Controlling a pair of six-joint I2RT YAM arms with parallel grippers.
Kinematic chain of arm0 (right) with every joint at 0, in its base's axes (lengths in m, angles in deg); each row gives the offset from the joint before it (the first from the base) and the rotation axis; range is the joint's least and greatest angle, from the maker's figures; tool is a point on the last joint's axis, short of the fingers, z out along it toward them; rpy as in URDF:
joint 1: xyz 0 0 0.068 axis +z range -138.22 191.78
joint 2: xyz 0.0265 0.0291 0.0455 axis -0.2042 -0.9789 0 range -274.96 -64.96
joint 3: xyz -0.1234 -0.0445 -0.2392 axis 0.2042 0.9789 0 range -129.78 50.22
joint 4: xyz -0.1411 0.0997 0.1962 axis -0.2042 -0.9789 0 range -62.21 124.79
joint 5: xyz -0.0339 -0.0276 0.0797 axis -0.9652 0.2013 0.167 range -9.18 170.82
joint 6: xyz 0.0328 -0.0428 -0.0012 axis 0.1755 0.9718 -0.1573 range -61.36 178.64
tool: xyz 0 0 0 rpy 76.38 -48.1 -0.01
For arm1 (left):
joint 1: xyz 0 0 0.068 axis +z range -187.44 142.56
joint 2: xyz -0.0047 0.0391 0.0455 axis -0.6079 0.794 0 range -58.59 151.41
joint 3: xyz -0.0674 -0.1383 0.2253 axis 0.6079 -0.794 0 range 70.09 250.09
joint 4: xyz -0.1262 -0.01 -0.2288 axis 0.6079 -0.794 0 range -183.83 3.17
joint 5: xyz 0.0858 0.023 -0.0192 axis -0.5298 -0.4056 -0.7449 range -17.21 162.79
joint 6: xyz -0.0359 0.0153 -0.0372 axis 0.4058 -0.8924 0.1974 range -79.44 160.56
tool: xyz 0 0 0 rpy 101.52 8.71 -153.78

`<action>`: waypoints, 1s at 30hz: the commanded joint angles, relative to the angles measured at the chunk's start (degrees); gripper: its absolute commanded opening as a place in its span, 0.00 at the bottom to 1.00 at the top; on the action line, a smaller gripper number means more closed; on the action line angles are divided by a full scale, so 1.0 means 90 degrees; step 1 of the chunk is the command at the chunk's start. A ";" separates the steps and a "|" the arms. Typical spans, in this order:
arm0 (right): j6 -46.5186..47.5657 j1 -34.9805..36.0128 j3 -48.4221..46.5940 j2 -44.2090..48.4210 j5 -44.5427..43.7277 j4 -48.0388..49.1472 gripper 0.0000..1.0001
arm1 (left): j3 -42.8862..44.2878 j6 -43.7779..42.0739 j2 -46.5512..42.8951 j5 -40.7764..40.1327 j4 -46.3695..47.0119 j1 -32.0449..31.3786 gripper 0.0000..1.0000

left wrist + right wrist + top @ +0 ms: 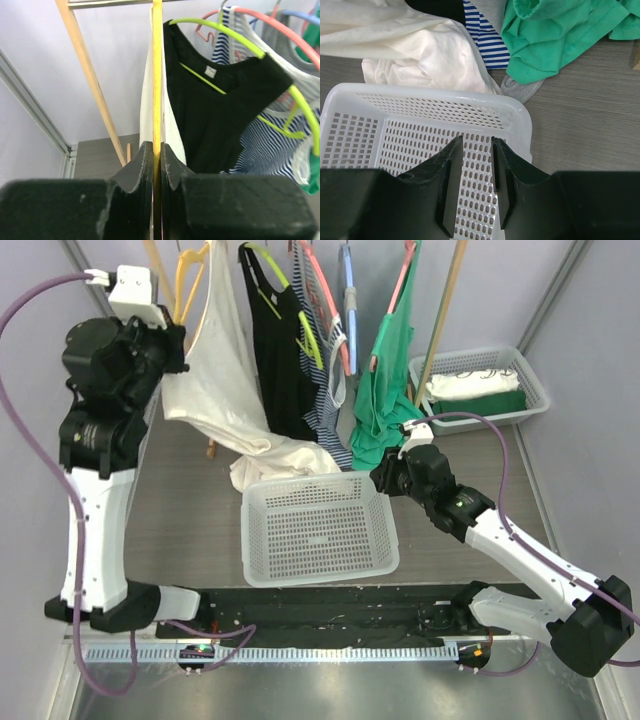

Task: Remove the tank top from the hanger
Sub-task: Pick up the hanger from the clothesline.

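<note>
On my left, the left gripper [157, 152] is clamped tight on the yellow hanger [157, 75]. The cream tank top [225, 370] hangs from it, its lower end pooled just behind the white basket [318, 483]. My right gripper [476, 145] hovers over that basket, fingers narrowly parted, holding nothing.

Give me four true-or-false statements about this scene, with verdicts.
1. The left gripper is clamped on the yellow hanger. True.
2. The right gripper holds the green top. False: the right gripper is empty, above the near basket.
3. The black top hangs on a lime hanger. True.
4. The white tank top lies inside the near basket. False: it hangs from the yellow hanger, its hem bunched on the table behind the basket.
</note>
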 commanded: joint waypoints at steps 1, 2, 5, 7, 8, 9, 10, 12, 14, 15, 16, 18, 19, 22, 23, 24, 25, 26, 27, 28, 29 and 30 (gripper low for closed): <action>-0.0023 0.0032 -0.0258 0.0168 -0.0036 0.0095 0.37 | -0.0182 0.0155 -0.0754 0.0357 0.0107 -0.0086 0.00; -0.0013 0.0032 -0.0268 0.0159 -0.0036 0.0086 0.37 | -0.0144 0.0174 -0.0910 0.0396 -0.0068 -0.0096 0.00; -0.0023 0.0032 -0.0376 0.0178 -0.0016 0.0047 0.37 | 0.0031 0.0223 -0.1135 0.0688 -0.0390 -0.0116 0.00; -0.0003 0.0032 -0.0415 0.0188 0.0013 0.0027 0.37 | 0.0120 0.0194 -0.1252 0.1213 -0.0499 -0.0116 0.00; -0.0013 0.0032 -0.0434 0.0198 0.0013 0.0017 0.37 | 0.0149 0.0155 -0.1311 0.1516 -0.0528 -0.0106 0.00; 0.0006 0.0032 -0.0444 0.0217 0.0013 0.0027 0.37 | 0.0140 0.0058 -0.1466 0.1819 -0.0529 -0.0106 0.00; -0.0003 0.0022 -0.0454 0.0237 0.0013 0.0027 0.37 | 0.0130 0.0038 -0.1545 0.2538 -0.0509 -0.0116 0.00; -0.0003 0.0042 -0.0454 0.0246 0.0003 0.0008 0.37 | 0.0198 0.0076 -0.1692 0.3021 -0.0344 -0.0106 0.00; -0.0003 0.0032 -0.0444 0.0266 0.0023 0.0008 0.37 | 0.0451 0.0252 -0.1664 0.3403 -0.0314 -0.0106 0.00; -0.0023 0.0032 -0.0444 0.0295 0.0033 0.0008 0.37 | 0.0771 0.0320 -0.1586 0.3462 -0.0314 -0.0116 0.00; -0.0023 0.0032 -0.0454 0.0276 0.0052 -0.0002 0.37 | 0.0910 0.0360 -0.1556 0.3530 -0.0294 -0.0106 0.00; -0.0023 0.0032 -0.0464 0.0276 0.0052 -0.0012 0.37 | 0.1106 0.0370 -0.1527 0.3609 -0.0158 -0.0106 0.00; -0.0023 0.0022 -0.0483 0.0266 0.0042 -0.0022 0.37 | 0.1145 0.0399 -0.1575 0.3629 0.0152 -0.0116 0.00; -0.0042 0.0022 -0.0532 0.0276 0.0013 -0.0031 0.37 | 0.1106 0.0632 -0.1712 0.3658 0.0942 -0.0097 0.00; -0.0033 0.0032 -0.0551 0.0266 0.0013 -0.0022 0.37 | 0.1155 0.0691 -0.1712 0.3668 0.1101 -0.0096 0.00; -0.0033 0.0032 -0.0600 0.0256 0.0023 -0.0031 0.37 | 0.1242 0.0769 -0.1693 0.3677 0.1160 -0.0096 0.00; -0.0013 0.0032 -0.0630 0.0256 0.0023 -0.0032 0.38 | 0.1504 0.0838 -0.1596 0.3678 0.1199 -0.0096 0.00; -0.0013 0.0032 -0.0649 0.0256 0.0062 -0.0032 0.38 | 0.1594 0.0945 -0.1566 0.3716 0.1200 -0.0096 0.00; 0.0006 0.0032 -0.0688 0.0247 0.0072 -0.0022 0.39 | 0.1643 0.0956 -0.1546 0.3746 0.1200 -0.0096 0.00; 0.0016 0.0032 -0.0708 0.0247 0.0081 -0.0022 0.40 | 0.1605 0.0975 -0.1536 0.3785 0.1229 -0.0106 0.00; 0.0007 0.0032 -0.0708 0.0247 0.0081 -0.0012 0.41 | 0.1547 0.0995 -0.1565 0.3775 0.1268 -0.0096 0.00; 0.0007 0.0032 -0.0727 0.0256 0.0101 -0.0022 0.41 | 0.1488 0.1004 -0.1575 0.3766 0.1278 -0.0096 0.00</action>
